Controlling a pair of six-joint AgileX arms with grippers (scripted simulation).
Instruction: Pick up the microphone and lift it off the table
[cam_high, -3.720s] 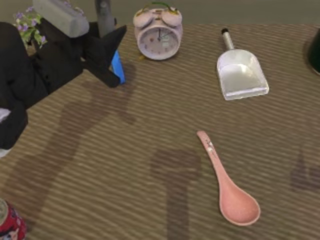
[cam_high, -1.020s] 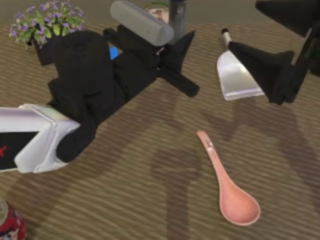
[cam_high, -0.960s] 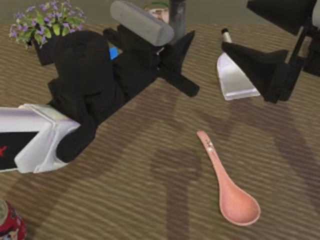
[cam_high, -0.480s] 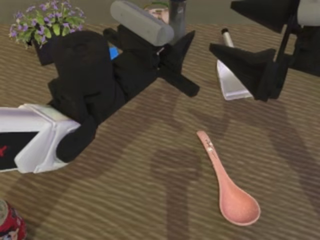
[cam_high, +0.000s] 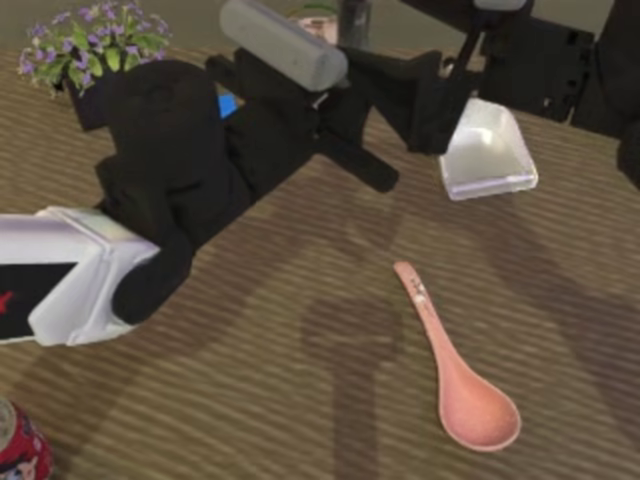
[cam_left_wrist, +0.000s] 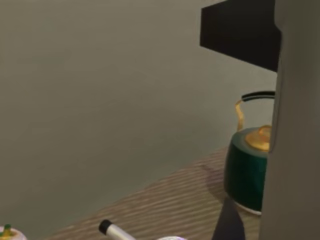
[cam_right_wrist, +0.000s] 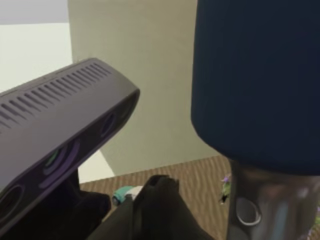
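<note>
The microphone hangs over the table's far edge.

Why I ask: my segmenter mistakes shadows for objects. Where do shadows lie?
Top view: soft arm-shaped shadows darken the brown ribbed table left of the pink ceramic spoon and between it and the translucent white scoop. Left wrist view: faint shadow beside the green kettle.
</note>
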